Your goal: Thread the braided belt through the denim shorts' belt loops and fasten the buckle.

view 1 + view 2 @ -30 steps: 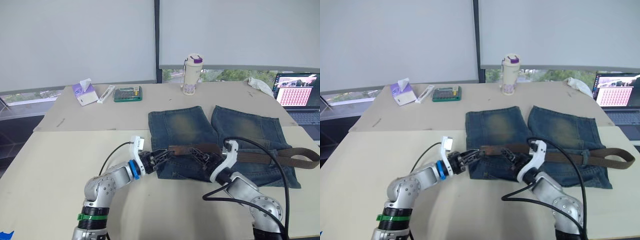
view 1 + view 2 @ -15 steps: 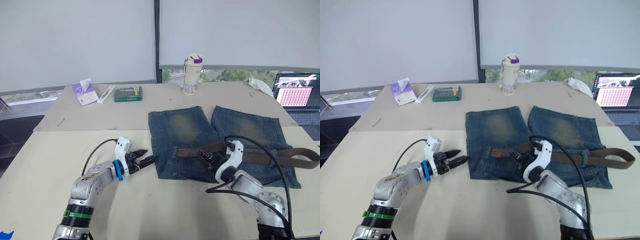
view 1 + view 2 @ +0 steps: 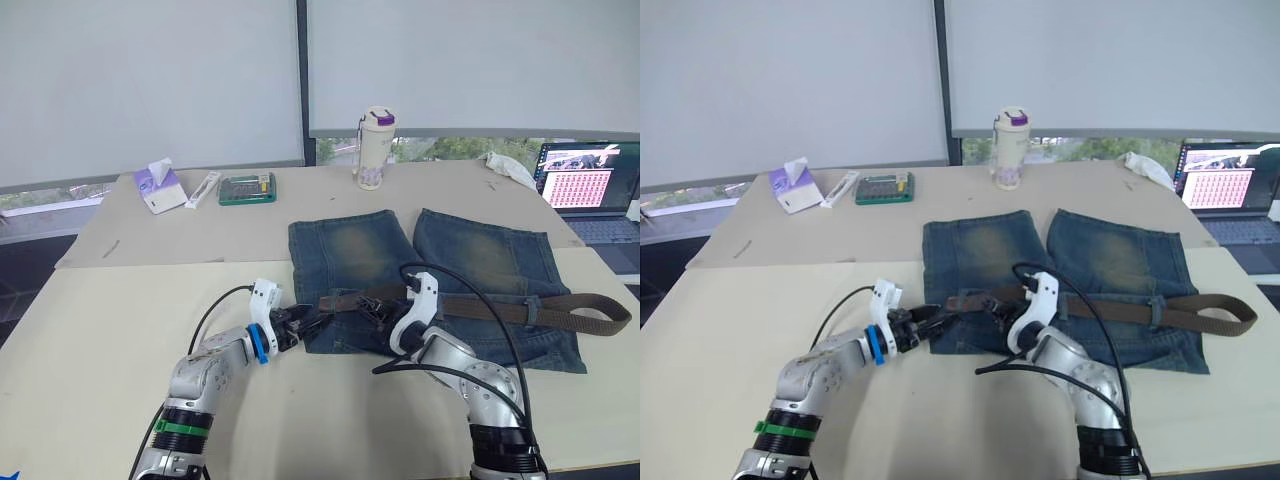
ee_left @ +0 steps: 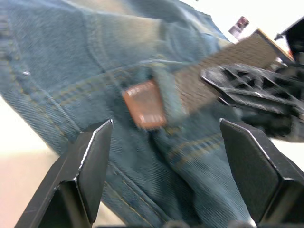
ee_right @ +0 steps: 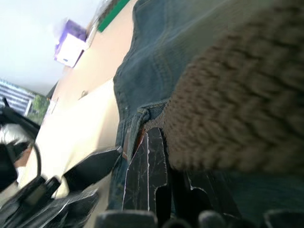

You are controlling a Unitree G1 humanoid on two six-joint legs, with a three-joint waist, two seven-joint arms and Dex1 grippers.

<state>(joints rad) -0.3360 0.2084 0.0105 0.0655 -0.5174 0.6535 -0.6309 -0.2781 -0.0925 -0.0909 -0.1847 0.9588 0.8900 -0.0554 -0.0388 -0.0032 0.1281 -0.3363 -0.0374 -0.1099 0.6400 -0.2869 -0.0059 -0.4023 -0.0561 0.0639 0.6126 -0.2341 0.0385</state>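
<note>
The left gripper [image 4: 164, 156] has its two fingers spread wide, hovering just off the braided belt [image 4: 223, 71] tip, which pokes out of a belt loop [image 4: 164, 92] on the denim shorts [image 3: 360, 250]. The right gripper [image 3: 375, 312] is clamped on the belt just at three o'clock of that loop. The strap runs on toward three o'clock along the waistband, past the shorts' edge on the table [image 3: 100, 330].

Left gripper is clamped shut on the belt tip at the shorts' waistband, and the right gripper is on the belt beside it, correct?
Not quite. The left gripper is open: the left wrist view shows its fingers spread wide either side of the belt tip, not touching it. The right gripper is on the belt at the shorts' waistband.
</note>
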